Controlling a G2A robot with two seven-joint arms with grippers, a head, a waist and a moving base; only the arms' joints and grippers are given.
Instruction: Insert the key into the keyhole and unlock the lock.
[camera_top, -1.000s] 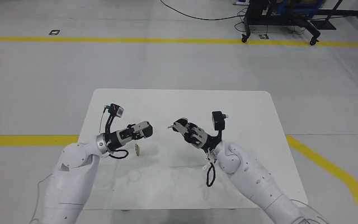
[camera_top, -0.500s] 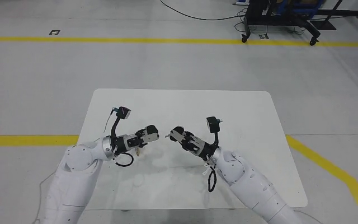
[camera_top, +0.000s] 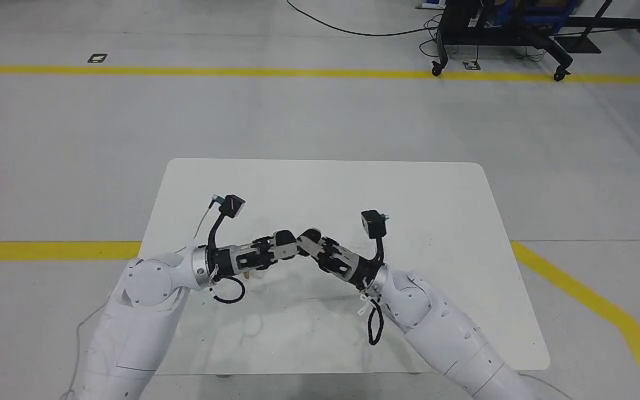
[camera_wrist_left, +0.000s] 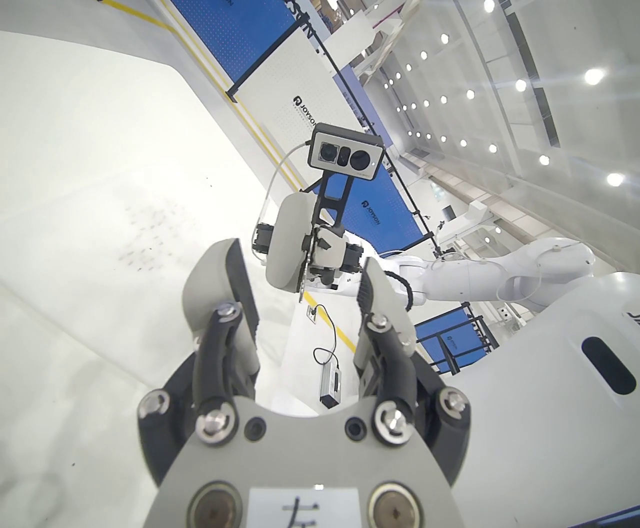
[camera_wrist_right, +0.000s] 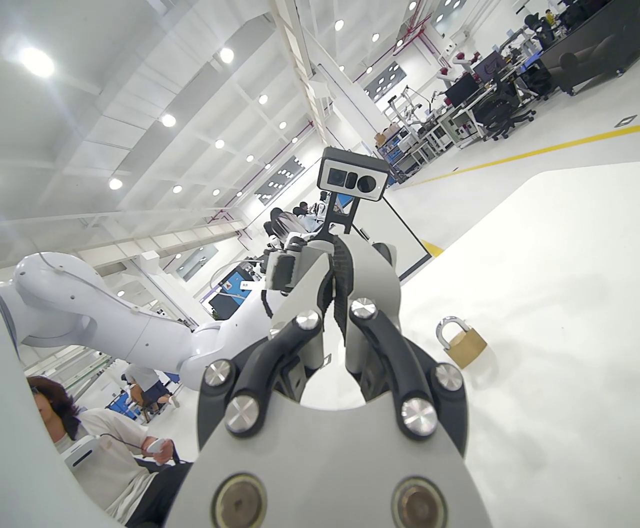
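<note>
A brass padlock with a silver shackle lies on the white table. My right gripper is shut above the table's middle. Its tip points at my left gripper. In the left wrist view a thin toothed key sticks out edge-on between the jaws of the right gripper. My left gripper is open, with its fingers on either side of the key's tip and not touching it. From above, the right gripper meets the left one nearly tip to tip.
The table's right half and far side are bare. Yellow floor lines run behind and beside the table. A black wheeled cart stands far off at the back right.
Both arms have swung inward toward each other. The left gripper moved right, past where the padlock lies, and the right gripper moved left, so their tips now meet.
</note>
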